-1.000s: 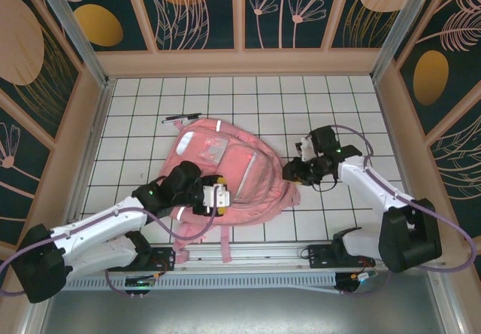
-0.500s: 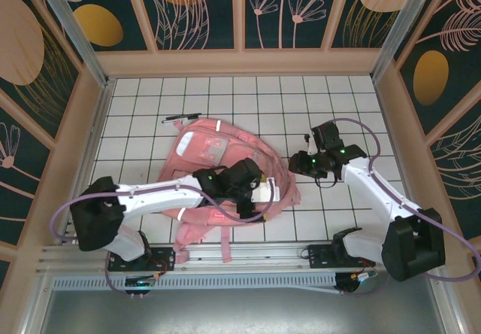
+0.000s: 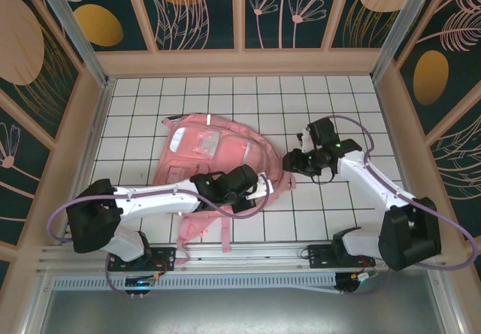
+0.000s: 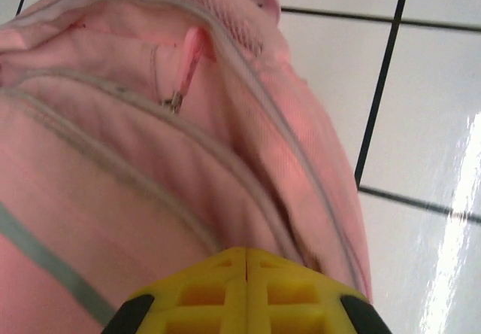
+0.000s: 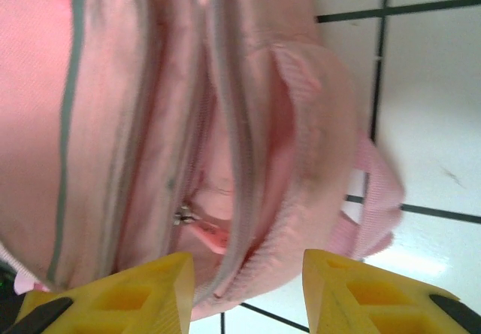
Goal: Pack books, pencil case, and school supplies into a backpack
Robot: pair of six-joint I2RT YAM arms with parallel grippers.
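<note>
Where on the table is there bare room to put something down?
Free: the white tiled table between the large pink fabric backpack and the back wall, and its far right corner beyond the right gripper. Crowded: the middle, where the left gripper and the right one sit close at the backpack's right side.

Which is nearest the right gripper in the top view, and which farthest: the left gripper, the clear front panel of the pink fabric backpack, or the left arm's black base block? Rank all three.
Measured from the right gripper:
1. Left gripper, just to its near-left, at the bag's edge.
2. Clear front panel of the pink fabric backpack, farther left, mid-bag.
3. Left arm's black base block, far left by the near edge.
</note>
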